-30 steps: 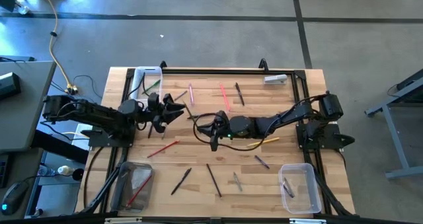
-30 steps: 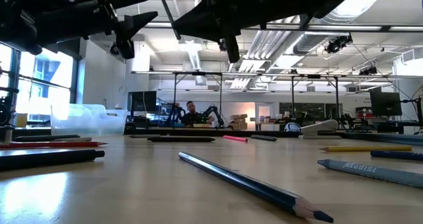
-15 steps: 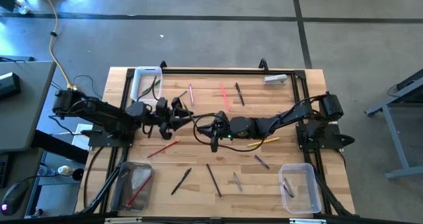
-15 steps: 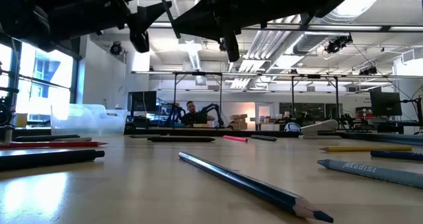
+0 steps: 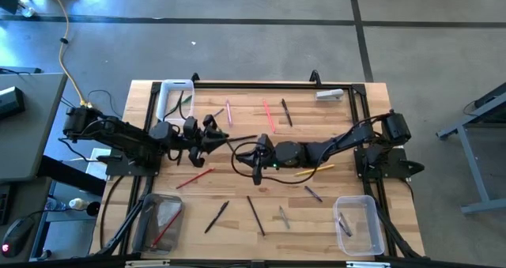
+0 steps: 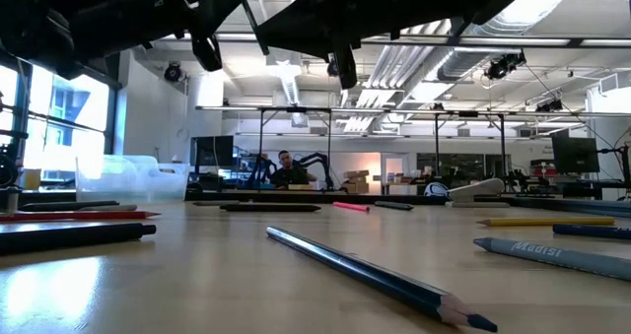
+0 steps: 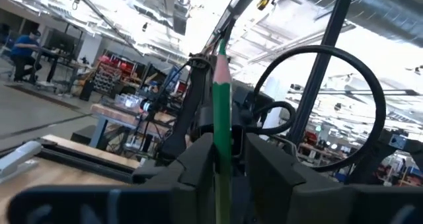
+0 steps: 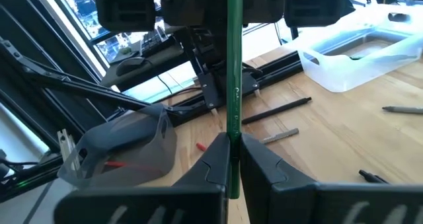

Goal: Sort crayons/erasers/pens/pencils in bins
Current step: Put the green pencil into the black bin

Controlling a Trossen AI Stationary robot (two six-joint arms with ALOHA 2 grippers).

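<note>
A thin green pencil is held in the air between my two grippers over the middle of the table. In the low view it shows as a dark slanted stick. My left gripper reaches in from the table's left and is closing on the pencil. My right gripper reaches in from the right and is shut on the same pencil. A white-rimmed bin stands at the far left, a grey-tinted bin at the near left, and a clear bin at the near right. My left gripper has the green pencil's shaft between its two fingers; the pencil sticks out beyond them to a pointed end. My right gripper pinches the pencil's other part between its two fingers; the pencil runs on toward the left gripper. The pencil is lifted clear of the table.
Loose sticks lie about the table: pink ones toward the far edge, a red one, a yellow one, black ones and a grey one near the front. A grey block lies far right. A black frame rims the table.
My left gripper has moved a little, from near the pencil to around it, and its fingers are now closing on it. My right gripper has kept the pencil still in the air.
</note>
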